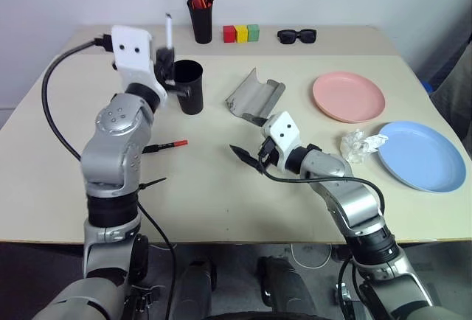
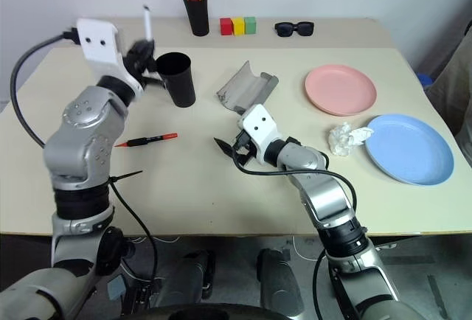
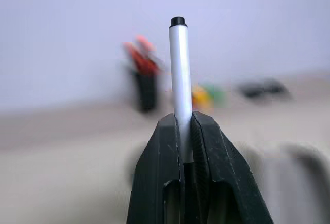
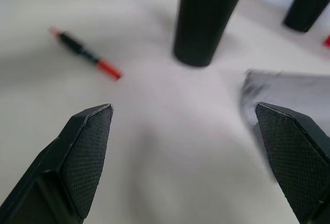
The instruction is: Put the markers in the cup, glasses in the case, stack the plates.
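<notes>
My left gripper (image 1: 169, 70) is raised beside the black cup (image 1: 189, 87) and is shut on the white marker (image 1: 169, 29), which stands upright above its fingers (image 3: 206, 146). The red and black marker (image 1: 167, 145) lies on the table in front of the cup. Near the table's middle my right gripper (image 1: 248, 158) hovers open and empty, pointing left toward that marker (image 4: 85, 53). The grey case (image 1: 254, 95) lies open just behind it. At the right sit the pink plate (image 1: 348, 96) and the blue plate (image 1: 420, 155), side by side. The glasses are in plain view.
A narrow black cup of orange-capped markers (image 1: 199, 18), coloured blocks (image 1: 242, 34) and black sunglasses (image 1: 297, 36) line the table's far edge. A crumpled white paper (image 1: 361, 145) lies between my right arm and the blue plate.
</notes>
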Action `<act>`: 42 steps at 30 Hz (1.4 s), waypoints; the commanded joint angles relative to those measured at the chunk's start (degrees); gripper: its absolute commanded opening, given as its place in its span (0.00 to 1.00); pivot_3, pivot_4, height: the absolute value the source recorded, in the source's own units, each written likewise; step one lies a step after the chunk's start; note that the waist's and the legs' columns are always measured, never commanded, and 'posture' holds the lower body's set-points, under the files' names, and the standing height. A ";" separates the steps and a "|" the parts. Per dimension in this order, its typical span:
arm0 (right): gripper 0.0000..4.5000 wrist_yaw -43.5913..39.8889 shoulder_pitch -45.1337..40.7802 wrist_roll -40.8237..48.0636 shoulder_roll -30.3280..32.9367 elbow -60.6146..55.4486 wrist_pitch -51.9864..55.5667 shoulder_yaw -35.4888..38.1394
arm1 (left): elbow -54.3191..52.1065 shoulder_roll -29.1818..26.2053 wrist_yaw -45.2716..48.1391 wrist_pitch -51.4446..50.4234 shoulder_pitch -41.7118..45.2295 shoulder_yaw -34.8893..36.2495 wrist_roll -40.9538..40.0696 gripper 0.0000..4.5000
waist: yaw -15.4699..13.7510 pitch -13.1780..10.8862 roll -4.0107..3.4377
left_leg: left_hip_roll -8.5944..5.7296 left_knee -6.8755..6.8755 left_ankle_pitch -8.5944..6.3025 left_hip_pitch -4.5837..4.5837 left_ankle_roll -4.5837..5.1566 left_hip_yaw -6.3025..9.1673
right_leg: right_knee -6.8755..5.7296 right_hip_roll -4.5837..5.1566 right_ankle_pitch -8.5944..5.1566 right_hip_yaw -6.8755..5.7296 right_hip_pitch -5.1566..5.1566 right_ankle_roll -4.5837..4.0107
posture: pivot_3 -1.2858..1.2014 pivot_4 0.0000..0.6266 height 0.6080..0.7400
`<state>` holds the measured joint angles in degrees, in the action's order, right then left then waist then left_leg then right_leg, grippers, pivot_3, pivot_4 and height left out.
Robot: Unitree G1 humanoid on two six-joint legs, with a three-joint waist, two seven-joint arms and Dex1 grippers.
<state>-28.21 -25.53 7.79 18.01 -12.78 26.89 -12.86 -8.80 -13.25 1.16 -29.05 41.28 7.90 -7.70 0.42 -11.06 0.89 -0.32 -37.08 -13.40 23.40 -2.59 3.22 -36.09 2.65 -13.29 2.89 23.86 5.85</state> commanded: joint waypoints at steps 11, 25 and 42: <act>1.00 3.51 -3.21 -1.24 -5.31 0.39 -3.04 0.95 | 39.85 5.37 -7.53 34.58 13.82 -1.00 7.60 0.00 | 0.49 0.00 0.01 | -0.02 0.05 0.00 0.01 0.01 0.01 | -0.03 -0.03 0.08 -0.01 0.05 0.14 | 0.52 0.24 1.00; 1.00 4.82 -2.61 -1.37 -6.20 -0.51 -2.73 1.02 | 49.06 5.81 -8.29 40.84 14.59 -1.28 8.30 0.00 | 0.44 0.00 0.01 | -0.02 0.05 0.00 0.01 0.02 0.01 | -0.03 -0.03 0.09 -0.02 0.05 0.15 | 0.52 0.24 1.00; 1.00 4.41 -2.84 -0.98 -6.59 -0.56 -2.44 0.94 | 44.81 6.21 -10.74 38.53 14.47 2.94 3.18 0.56 | 0.44 0.00 0.01 | -0.02 0.05 0.00 0.01 0.02 0.02 | -0.04 -0.03 0.09 -0.02 0.05 0.15 | 0.52 0.24 1.00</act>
<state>-23.84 -27.47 6.44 12.00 -10.91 24.99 -12.66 40.45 -6.67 -9.16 9.82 54.04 8.88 -2.37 0.86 -11.06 0.90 -0.34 -37.03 -13.41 23.42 -2.57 3.25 -36.13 2.62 -13.20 2.87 23.91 6.01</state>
